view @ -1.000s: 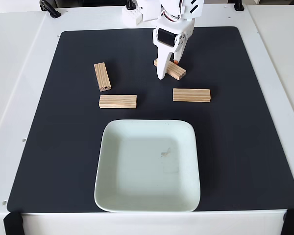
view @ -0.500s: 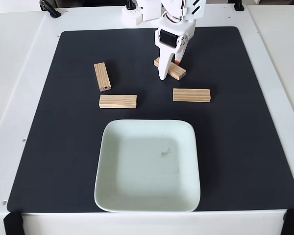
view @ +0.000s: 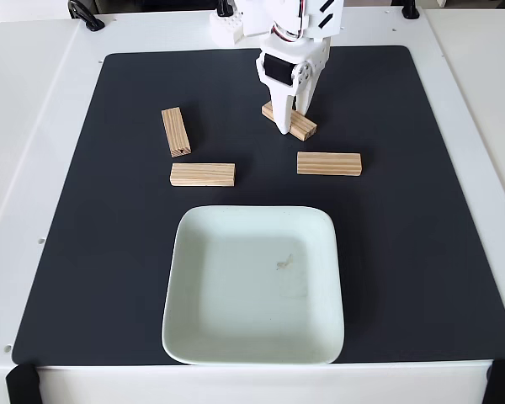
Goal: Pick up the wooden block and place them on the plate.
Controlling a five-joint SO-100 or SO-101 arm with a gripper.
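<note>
Four pale wooden blocks lie on the black mat in the fixed view. One wooden block (view: pixel 176 131) stands lengthwise at the left, a second (view: pixel 202 174) lies below it, and a third (view: pixel 329 163) sits right of centre. The fourth block (view: pixel 305 127) lies slanted at the top centre, resting on the mat. My gripper (view: pixel 291 120) comes down on it from above, with its white finger on the near side and the other finger behind, shut on the block's middle. The mint-green plate (view: pixel 236 286) is at the front centre with nothing in it.
The black mat (view: pixel 421 210) covers most of the white table (view: pixel 21 126). The arm's white base (view: pixel 236 25) is at the table's far edge. Black clamps sit at the front corners (view: pixel 21 383).
The fingers have drawn together around the slanted block, and the gripper has shifted slightly. The block nudged a little to the left. The other blocks and the plate stayed put.
</note>
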